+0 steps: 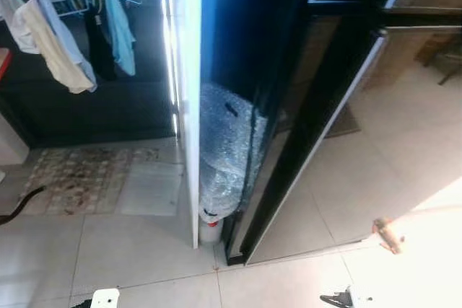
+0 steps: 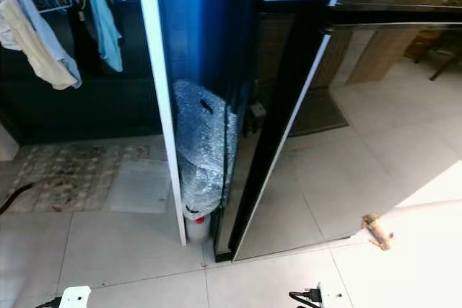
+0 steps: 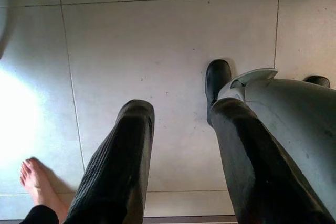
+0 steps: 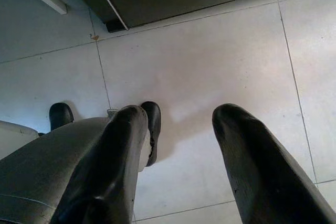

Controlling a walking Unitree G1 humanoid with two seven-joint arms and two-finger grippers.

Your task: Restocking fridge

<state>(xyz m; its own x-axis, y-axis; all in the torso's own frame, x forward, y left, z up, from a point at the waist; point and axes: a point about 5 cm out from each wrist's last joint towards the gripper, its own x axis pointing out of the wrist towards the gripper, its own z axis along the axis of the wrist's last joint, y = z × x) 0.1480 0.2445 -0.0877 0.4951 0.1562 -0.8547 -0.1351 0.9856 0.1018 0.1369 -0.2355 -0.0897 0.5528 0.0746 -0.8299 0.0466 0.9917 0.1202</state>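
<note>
Left gripper (image 3: 178, 145) and right gripper (image 4: 178, 150) hang idle over floor tiles (image 3: 157, 40), fingers apart, holding nothing. The fridge (image 1: 310, 106) stands ahead, dark door edge-on. I judge walking risky: a bare foot (image 3: 34, 182) is near. One red-capped white container visible.

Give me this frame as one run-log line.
stage: standing before black fridge | left gripper: open, idle above floor tiles | right gripper: open, idle | held: nothing | nearby: bubble-wrapped bundle, person's bare foot
</note>
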